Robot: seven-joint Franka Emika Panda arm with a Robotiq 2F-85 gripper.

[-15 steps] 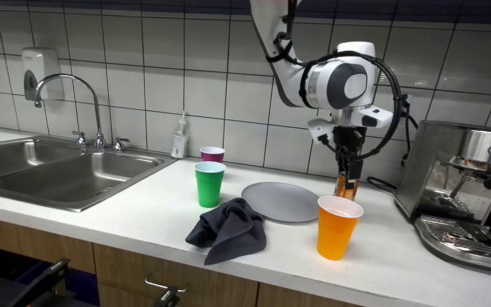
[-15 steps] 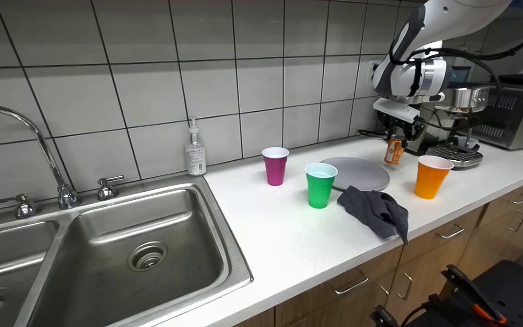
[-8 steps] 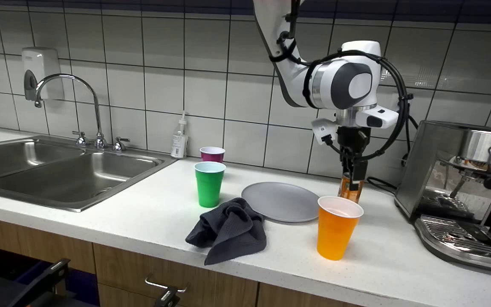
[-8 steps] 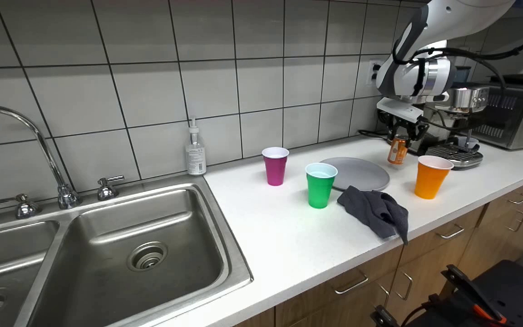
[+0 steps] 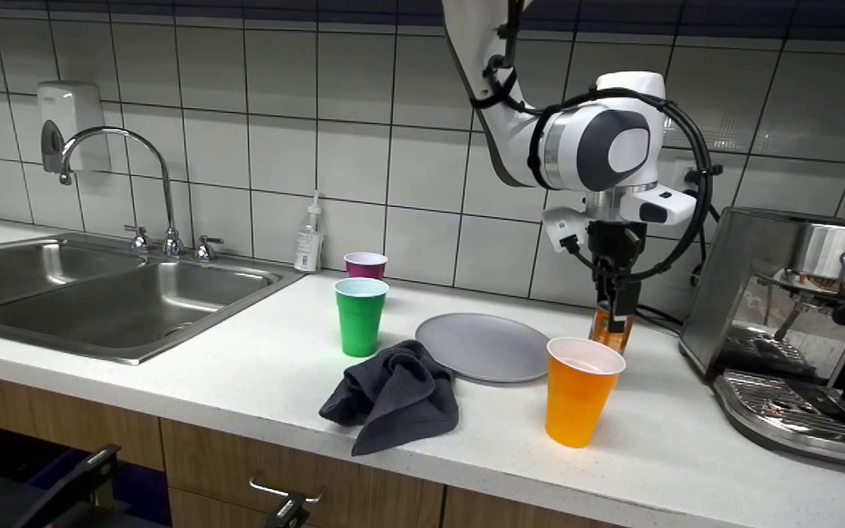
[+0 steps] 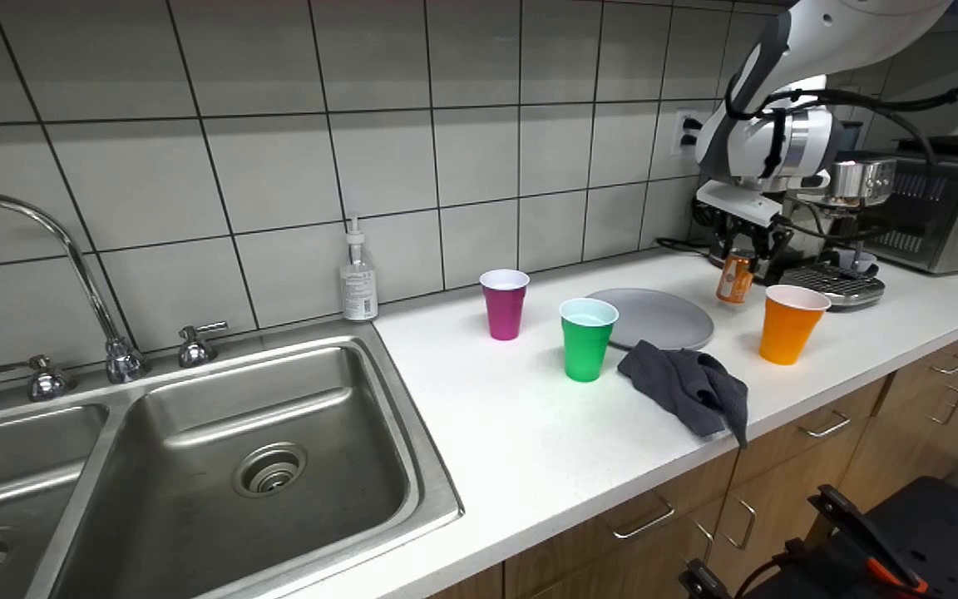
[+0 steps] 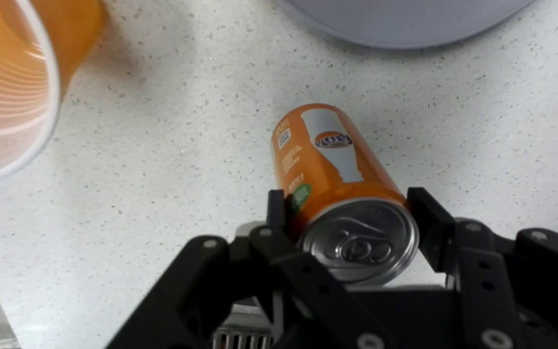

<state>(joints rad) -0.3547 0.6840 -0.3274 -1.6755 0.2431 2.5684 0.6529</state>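
An orange soda can [image 7: 325,155] with a silver top sits between the two black fingers of my gripper [image 7: 347,201], which touch its sides near the upper rim. In both exterior views the can [image 6: 734,279] hangs or stands low under the gripper, slightly tilted; whether its base meets the counter I cannot tell. An orange cup [image 5: 582,400] partly overlaps the can [image 5: 601,328] in an exterior view. That cup [image 7: 79,31] is at the upper left of the wrist view. A round grey plate [image 7: 405,22] lies at the top there, apart from the can.
A dark cloth [image 5: 400,403] lies at the plate's edge, with a green cup [image 5: 360,323] and a purple cup [image 6: 504,308] nearby. The espresso machine [image 5: 730,249] stands close to the arm, with a microwave [image 6: 936,216] beyond. A double sink [image 6: 437,491] is at the far end.
My gripper and the can have shifted together a short way to the right in both exterior views, toward the espresso machine. The cups, plate and cloth have stayed put.
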